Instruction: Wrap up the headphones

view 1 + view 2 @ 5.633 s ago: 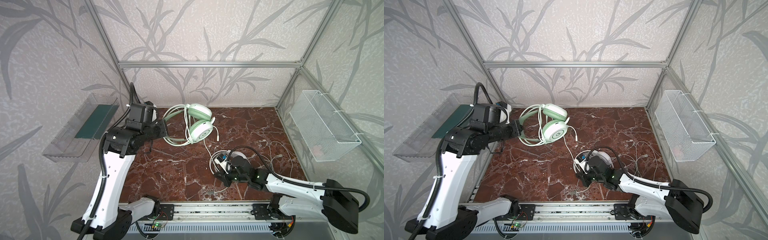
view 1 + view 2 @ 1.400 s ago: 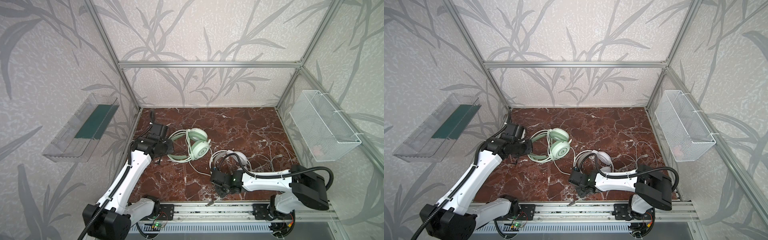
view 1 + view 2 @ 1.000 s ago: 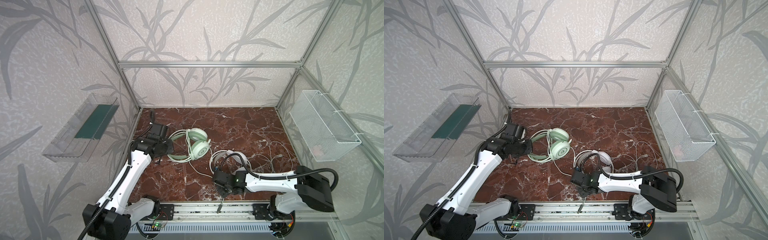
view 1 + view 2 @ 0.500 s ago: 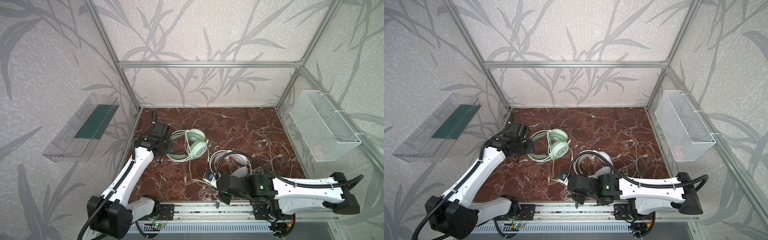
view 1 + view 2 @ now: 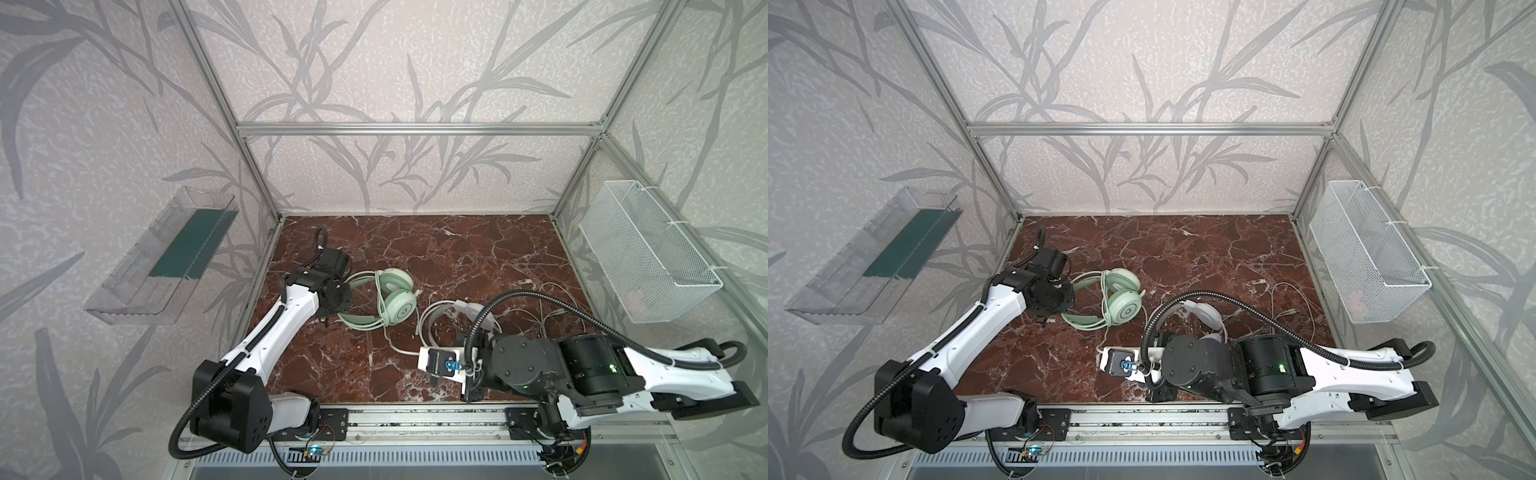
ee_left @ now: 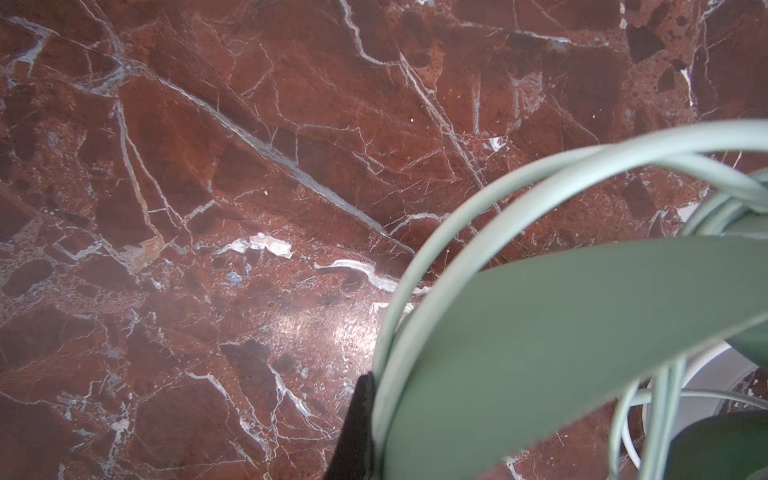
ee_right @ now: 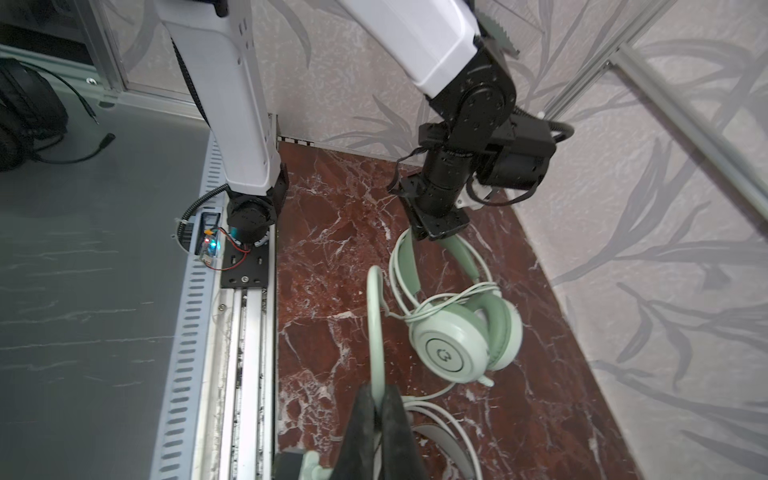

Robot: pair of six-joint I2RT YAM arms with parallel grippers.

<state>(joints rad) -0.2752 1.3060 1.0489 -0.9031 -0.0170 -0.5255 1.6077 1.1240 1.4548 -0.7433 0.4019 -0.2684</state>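
Observation:
The mint-green headphones [image 5: 392,297] lie on the marble floor left of centre, with cable turns wound over the cups [image 7: 461,336]. My left gripper [image 5: 338,297] is shut on their headband [image 6: 561,328]; only one dark finger [image 6: 359,415] shows beside it. My right gripper [image 7: 376,415] is shut on the green headset's pale cable [image 7: 374,299], which rises in a loop from the jaws to the cups. The right arm [image 5: 1225,365] hangs high over the front edge. The white headphones [image 5: 461,311] lie partly under that arm.
Loose thin white cable [image 5: 552,307] sprawls right of the white headset. A wire basket [image 5: 648,266] hangs on the right wall and a clear tray [image 5: 166,257] on the left wall. The metal rail [image 5: 415,415] runs along the front edge.
My right arm has risen and pulled back toward the front rail with the cable in its jaws. The left gripper stays on the headband with the green headset now lower and nearer the front.

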